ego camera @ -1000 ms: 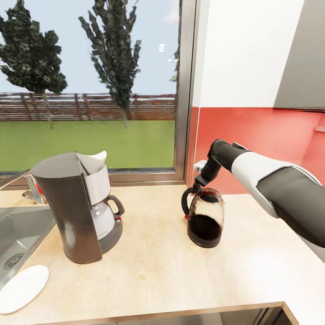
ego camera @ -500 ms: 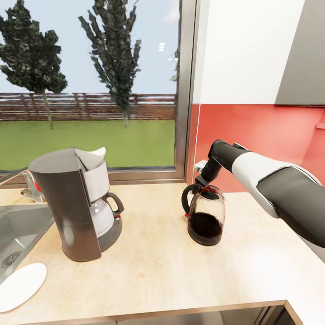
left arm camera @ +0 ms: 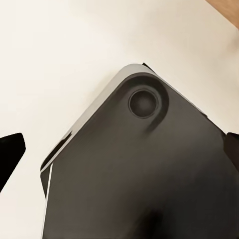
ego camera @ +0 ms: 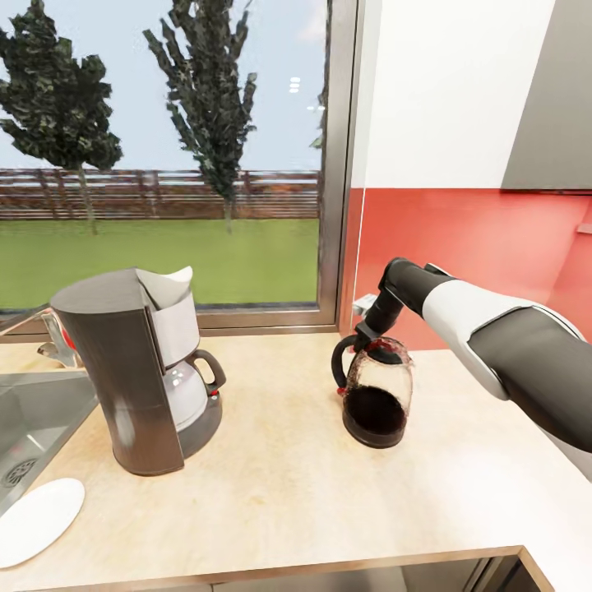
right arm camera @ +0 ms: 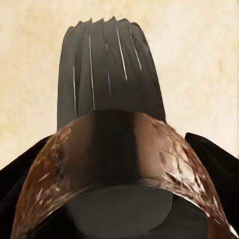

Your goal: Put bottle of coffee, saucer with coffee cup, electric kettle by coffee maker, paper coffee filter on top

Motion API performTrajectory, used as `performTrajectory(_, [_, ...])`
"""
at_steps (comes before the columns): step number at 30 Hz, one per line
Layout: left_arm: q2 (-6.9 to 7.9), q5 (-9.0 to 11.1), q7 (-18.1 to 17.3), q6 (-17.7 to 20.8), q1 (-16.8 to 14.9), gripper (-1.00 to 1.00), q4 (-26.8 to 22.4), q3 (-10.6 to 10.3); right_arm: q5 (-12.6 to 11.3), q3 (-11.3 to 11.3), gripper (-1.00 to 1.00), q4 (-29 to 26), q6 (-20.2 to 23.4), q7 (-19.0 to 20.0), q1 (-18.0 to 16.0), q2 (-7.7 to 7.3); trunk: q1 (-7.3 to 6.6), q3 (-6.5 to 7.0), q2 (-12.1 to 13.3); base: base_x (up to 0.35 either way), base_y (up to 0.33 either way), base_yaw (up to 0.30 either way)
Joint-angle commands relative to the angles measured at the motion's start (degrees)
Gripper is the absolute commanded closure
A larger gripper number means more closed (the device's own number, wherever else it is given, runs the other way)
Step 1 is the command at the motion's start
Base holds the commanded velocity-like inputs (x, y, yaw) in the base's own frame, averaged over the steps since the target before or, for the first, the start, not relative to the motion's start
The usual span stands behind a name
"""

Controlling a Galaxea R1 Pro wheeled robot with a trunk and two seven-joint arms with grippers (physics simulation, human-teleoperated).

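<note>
The grey coffee maker [ego camera: 123, 378] stands on the countertop [ego camera: 279, 485] at the left, with a white paper filter [ego camera: 170, 285] sticking out of its top. To its right stands the glass electric kettle [ego camera: 376, 399], dark liquid inside, tipped a little. My right gripper [ego camera: 363, 335] is shut on the kettle's top by the black handle [right arm camera: 107, 69]; a dark finger [right arm camera: 214, 159] flanks the glass body [right arm camera: 164, 149]. A white saucer [ego camera: 33, 511] lies near the counter's front left corner. My left gripper [left arm camera: 119, 149] is open, its fingertips [left arm camera: 10, 152] apart over a dark rounded shape.
A steel sink [ego camera: 33, 427] is set into the counter left of the coffee maker, with a faucet [ego camera: 49, 341] behind it. A large window [ego camera: 164, 164] runs along the back and a red wall [ego camera: 477, 247] stands behind the kettle. The counter's front edge [ego camera: 329, 563] is close.
The kettle has tipped slightly in my right gripper and stayed at about the same spot. The view has shifted a little, sliding the coffee maker and saucer leftward in the picture.
</note>
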Motion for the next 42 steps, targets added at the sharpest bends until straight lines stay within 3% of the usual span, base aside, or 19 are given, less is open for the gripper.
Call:
performTrajectory(1, [-0.02,-0.12,-0.11,-0.08,0.03,-1.0,-0.11,0.45,0.77,1.05,1.0,0.42,0.46,0.19,-0.04,-0.06,0.01,-0.08,-0.04,0.0,0.0,0.0])
performTrajectory(13, [-0.1,-0.12,-0.16,-0.06,0.03,-1.0,0.36,0.45,0.77,1.05,1.0,0.42,0.44,0.11,-0.04,-0.89,0.01,-0.05,-0.04,0.0,0.0,0.0])
performTrajectory(42, [-0.05,-0.14,-0.17,-0.06,0.03,-1.0,0.42,0.45,1.3,1.13,1.0,0.35,0.99,0.44,-0.04,-0.29,0.01,2.57,-0.04,0.0,0.0,-0.045])
